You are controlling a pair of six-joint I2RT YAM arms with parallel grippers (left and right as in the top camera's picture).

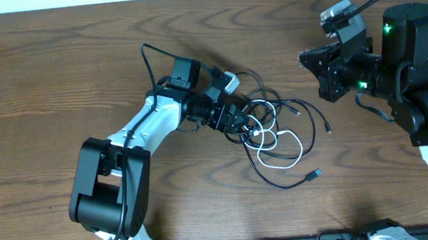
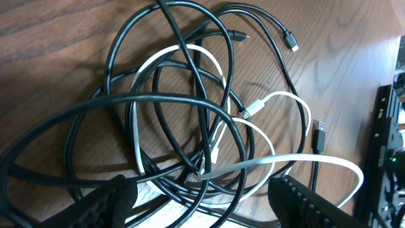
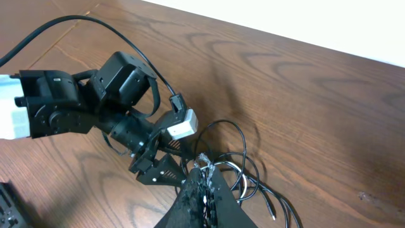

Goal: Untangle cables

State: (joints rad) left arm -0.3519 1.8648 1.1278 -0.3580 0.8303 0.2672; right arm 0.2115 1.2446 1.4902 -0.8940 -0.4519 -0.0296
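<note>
— where was your left gripper (image 1: 242,124)?
— spread wide, its fingers (image 2: 107,199) on either side of the near edge of the cables (image 1: 277,126), pinching nothing. the black loops lay tangled on the table (image 1: 54,64) just ahead of it, with the white cable (image 2: 136,139) threaded through them.
— and your right gripper (image 1: 305,56)?
— its fingers were pressed together and empty. the heap lay ahead of its tips, well apart from them.
</note>
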